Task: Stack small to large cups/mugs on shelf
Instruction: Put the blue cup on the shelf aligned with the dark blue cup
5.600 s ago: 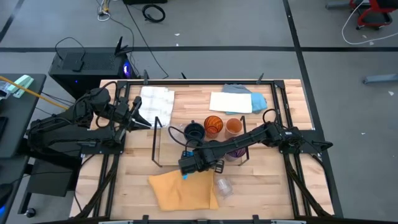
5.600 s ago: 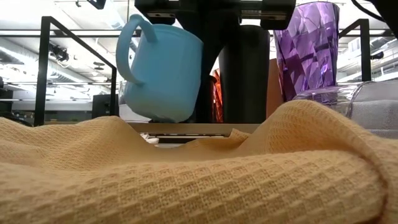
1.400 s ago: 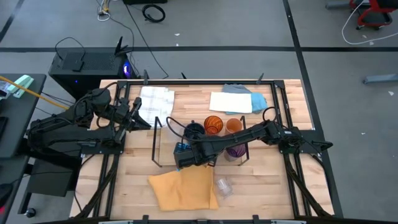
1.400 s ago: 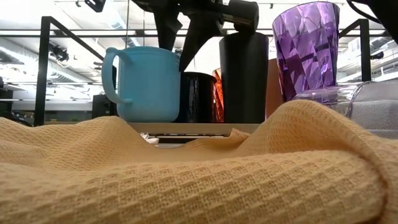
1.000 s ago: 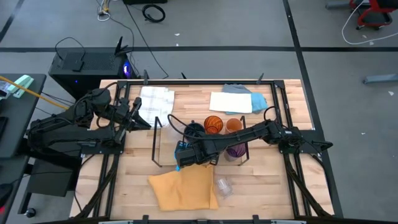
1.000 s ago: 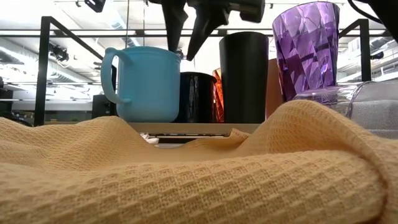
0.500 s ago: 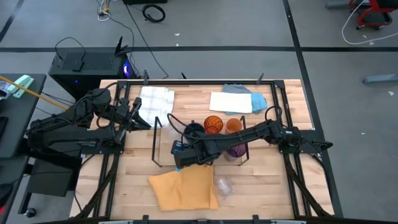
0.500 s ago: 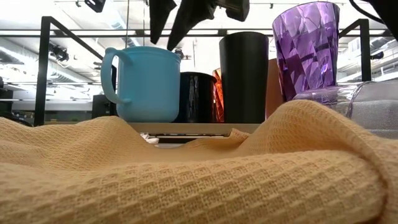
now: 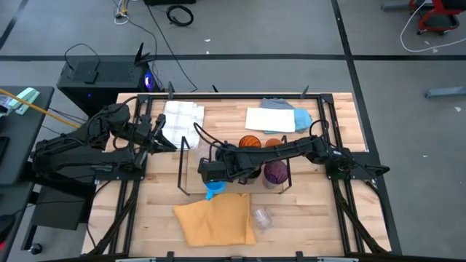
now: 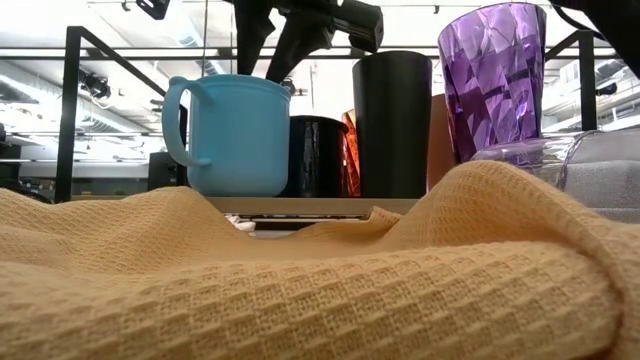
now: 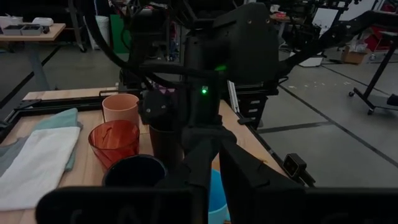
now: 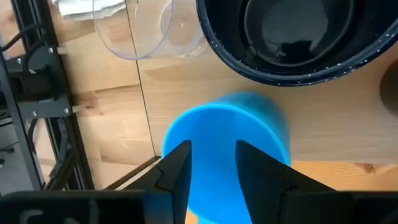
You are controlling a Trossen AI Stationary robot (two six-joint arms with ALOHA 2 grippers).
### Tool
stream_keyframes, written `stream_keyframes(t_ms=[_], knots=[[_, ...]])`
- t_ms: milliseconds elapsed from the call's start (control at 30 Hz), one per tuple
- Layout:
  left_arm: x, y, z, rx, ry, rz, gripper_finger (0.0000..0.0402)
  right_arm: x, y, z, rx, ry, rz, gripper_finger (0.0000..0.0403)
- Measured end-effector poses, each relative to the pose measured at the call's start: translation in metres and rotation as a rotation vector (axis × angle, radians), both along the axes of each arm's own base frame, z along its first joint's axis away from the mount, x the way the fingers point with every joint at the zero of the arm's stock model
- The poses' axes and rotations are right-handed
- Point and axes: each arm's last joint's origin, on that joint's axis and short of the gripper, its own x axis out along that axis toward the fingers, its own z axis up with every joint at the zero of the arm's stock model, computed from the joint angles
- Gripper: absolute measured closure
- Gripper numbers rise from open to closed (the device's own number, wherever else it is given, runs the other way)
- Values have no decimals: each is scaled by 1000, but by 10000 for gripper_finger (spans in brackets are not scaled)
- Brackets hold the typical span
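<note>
overhead and table-level views, both showing blue mug [image 9: 214,191]

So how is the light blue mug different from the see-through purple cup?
The light blue plastic mug has a side handle; the see-through purple faceted cup has none. The mug is solid-coloured and smooth, the purple cup translucent with cut facets. In the low view the purple cup's rim shows higher than the mug's. Both stand upright on the light-wood shelf.

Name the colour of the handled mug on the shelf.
Light blue; the mug shows best in the low view.
</note>
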Motion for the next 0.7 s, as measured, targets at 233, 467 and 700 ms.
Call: stream_keyframes(t_ms=[233, 467, 700], knots=[[0, 0, 0, 11, -4, -1, 369, -1, 2, -1, 44, 14, 22, 273], [0, 0, 0, 17, -6, -2, 372, 1, 3, -6, 59, 32, 27, 273], [0, 0, 0, 17, -7, -2, 364, -1, 2, -7, 72, 54, 31, 273]])
